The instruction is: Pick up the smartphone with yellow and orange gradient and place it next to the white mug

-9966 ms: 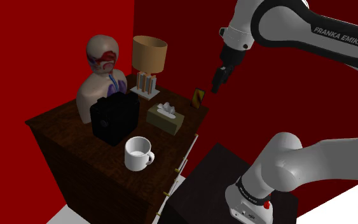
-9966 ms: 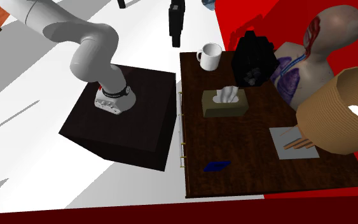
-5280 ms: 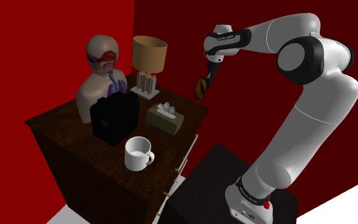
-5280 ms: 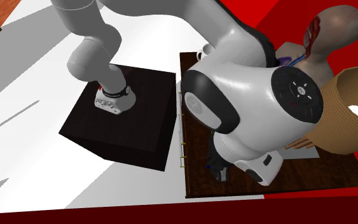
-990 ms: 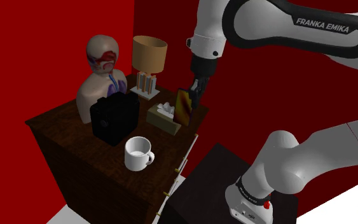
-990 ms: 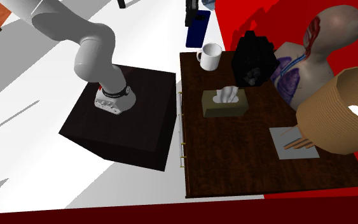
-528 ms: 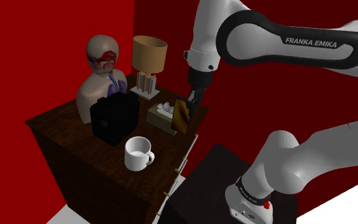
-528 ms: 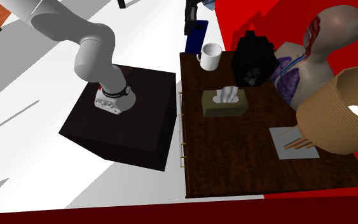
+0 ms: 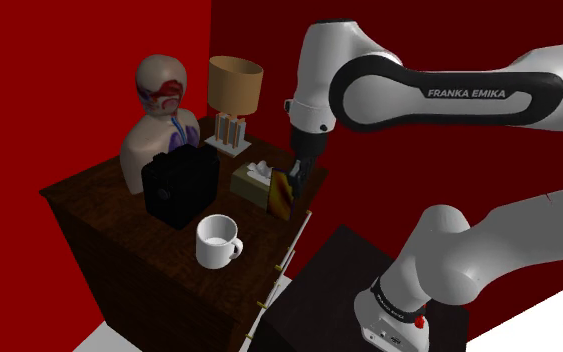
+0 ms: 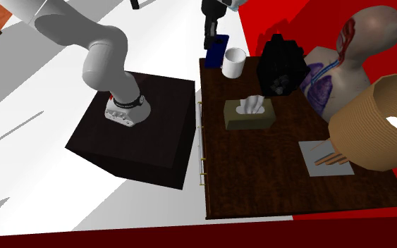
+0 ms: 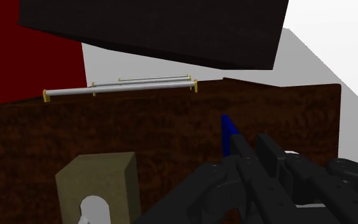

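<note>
My black gripper (image 9: 295, 176) is shut on the top edge of the smartphone (image 9: 282, 196), which hangs upright and shows a yellow-to-orange face in the shoulder view. From the second exterior view its back is dark blue (image 10: 216, 49). It hangs just beside the white mug (image 10: 233, 63), under the gripper (image 10: 209, 34). The mug (image 9: 217, 241) stands near the front corner of the dark wooden dresser (image 9: 99, 200). In the wrist view the phone is a thin blue edge (image 11: 226, 132) clasped by the gripper (image 11: 250, 153) above the dresser top (image 11: 171, 133).
An olive tissue box (image 9: 253, 182) sits right behind the phone, and a black bag (image 9: 180, 187) behind the mug. An anatomical bust (image 9: 159, 115) and a lamp (image 9: 235, 92) stand further back. The dresser's drawer handles (image 11: 120, 86) face the dark stand (image 10: 137, 127).
Over the last second the arm has carried the phone down and toward the mug. The gripper has stayed shut on it.
</note>
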Available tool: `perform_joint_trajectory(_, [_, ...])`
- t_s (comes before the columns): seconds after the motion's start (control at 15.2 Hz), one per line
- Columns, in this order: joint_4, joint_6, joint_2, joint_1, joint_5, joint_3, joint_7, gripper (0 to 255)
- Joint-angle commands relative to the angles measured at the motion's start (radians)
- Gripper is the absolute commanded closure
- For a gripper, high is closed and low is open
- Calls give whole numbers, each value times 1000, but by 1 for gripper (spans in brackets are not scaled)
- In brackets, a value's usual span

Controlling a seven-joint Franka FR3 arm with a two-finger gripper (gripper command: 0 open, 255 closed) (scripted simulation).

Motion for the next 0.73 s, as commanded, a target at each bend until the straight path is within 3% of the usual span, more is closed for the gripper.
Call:
perform_joint_trajectory(0.0, [-24,28,3,1,1,2,0,255])
perform_joint_trajectory(0.66, [-137,173,35,3,8,12,-2,255])
